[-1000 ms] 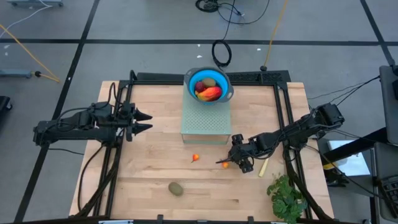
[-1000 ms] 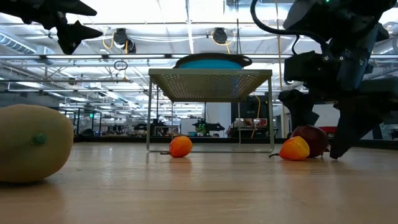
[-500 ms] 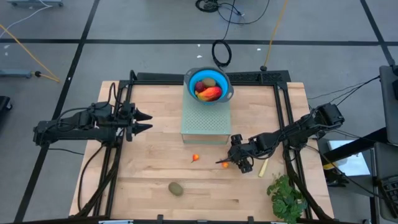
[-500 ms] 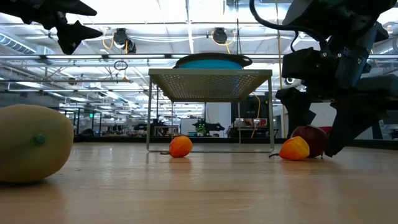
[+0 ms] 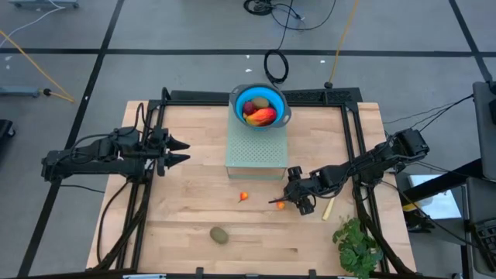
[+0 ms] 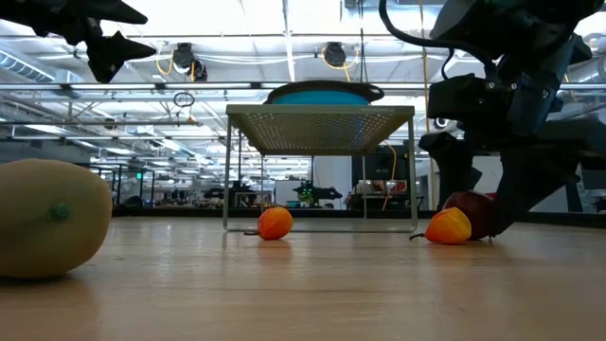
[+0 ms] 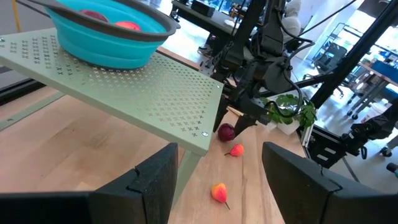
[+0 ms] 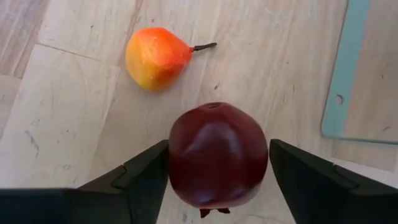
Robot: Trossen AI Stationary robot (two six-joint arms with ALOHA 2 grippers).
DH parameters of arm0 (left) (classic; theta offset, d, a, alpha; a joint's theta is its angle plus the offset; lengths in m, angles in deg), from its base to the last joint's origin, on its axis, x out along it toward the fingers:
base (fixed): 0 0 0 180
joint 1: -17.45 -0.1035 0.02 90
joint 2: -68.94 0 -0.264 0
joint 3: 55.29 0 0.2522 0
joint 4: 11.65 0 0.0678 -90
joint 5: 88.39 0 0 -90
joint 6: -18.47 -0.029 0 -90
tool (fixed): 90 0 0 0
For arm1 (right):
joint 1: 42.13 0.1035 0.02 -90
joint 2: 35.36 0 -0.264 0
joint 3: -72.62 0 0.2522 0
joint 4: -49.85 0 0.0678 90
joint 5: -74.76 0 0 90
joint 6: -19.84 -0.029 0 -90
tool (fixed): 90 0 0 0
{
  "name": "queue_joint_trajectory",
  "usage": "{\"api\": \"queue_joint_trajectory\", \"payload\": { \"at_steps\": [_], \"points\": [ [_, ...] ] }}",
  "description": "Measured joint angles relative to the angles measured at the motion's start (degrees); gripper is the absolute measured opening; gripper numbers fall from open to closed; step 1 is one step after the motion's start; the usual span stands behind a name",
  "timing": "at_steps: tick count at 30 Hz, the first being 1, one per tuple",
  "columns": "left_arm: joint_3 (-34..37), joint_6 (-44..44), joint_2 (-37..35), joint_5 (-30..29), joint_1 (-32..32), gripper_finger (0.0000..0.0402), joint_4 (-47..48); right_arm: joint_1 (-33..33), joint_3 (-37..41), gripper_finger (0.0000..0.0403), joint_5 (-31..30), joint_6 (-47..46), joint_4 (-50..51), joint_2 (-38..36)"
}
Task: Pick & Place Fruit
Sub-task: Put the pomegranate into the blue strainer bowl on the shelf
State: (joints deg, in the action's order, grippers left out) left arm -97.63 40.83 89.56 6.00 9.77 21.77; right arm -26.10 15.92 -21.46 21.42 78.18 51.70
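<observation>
Pinching the dark red fruit point(image 8: 217, 155) on the table point(image 5: 186, 225), just in front of the green rack point(image 5: 256, 151), with the right gripper point(image 8: 217, 146) narrowed so that a dark finger is pressing on each flank and the fruit is resting on the wood.

Risking a squirt-out: gripping a smooth, nearly round body, possibly slightly off its widest line, and so likely sending it rolling forward. Risking, too, a knock on the small orange-red piece point(image 8: 155, 57) lying just beside it, or a clip against the rack's edge while lifting toward the blue bowl point(image 5: 235, 108) on top.

Showing hardly any long axis, being close to a ball; lying on its side, apparently, with the little crown nub pointing back toward the wrist and the dimpled end pointing away, so running that axis along the table and crossways to the squeeze.

Waiting farther off over the table's left side, well apart: the left gripper point(image 5: 184, 151), standing half-spread and holding nothing.
</observation>
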Motion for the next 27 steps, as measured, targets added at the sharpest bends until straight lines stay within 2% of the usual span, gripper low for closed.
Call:
{"api": "queue_joint_trajectory", "payload": {
  "at_steps": [13, 20, 27],
  "points": [
    [0.0, 0.2, 0.0, 0.0, 0.0, 0.0234, 0.0, 0.0, 0.0, 0.0195, 0.0, -1.0, 0.0, 0.0],
    [0.0, 0.3, 0.0, 0.0, 0.0, 0.0235, 0.0, 0.1, 0.0, 0.0195, 0.3, -3.5, 0.0, 0.0],
    [0.0, 0.3, 0.0, 0.0, 0.0, 0.0235, -0.1, 0.2, -0.6, 0.0188, 0.3, -4.9, 0.3, -3.2]
  ]
}}
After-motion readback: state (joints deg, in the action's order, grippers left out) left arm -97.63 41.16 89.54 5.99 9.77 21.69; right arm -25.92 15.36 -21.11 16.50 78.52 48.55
